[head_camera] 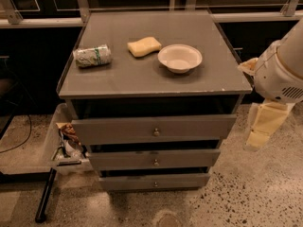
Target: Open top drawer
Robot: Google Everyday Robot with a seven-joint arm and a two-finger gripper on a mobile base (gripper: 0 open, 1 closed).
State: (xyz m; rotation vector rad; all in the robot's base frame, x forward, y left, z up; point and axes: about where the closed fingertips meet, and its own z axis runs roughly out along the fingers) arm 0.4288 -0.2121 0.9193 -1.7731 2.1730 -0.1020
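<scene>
The top drawer (154,129) is the widest grey front under the cabinet top, with a small round metal knob (156,132) at its middle. A dark gap shows above its front panel. My arm's white housing (284,74) is at the right edge, beside the cabinet's right front corner. My gripper (259,136), cream-coloured, hangs below the housing at about the top drawer's height. It is to the right of the drawer front, apart from it and well away from the knob.
Two narrower grey drawers (155,161) sit below the top one. On the cabinet top (118,74) lie a crumpled can (92,56), a yellow sponge (144,46) and a white bowl (180,58). A bin with clutter (66,143) stands at the left. The floor is speckled.
</scene>
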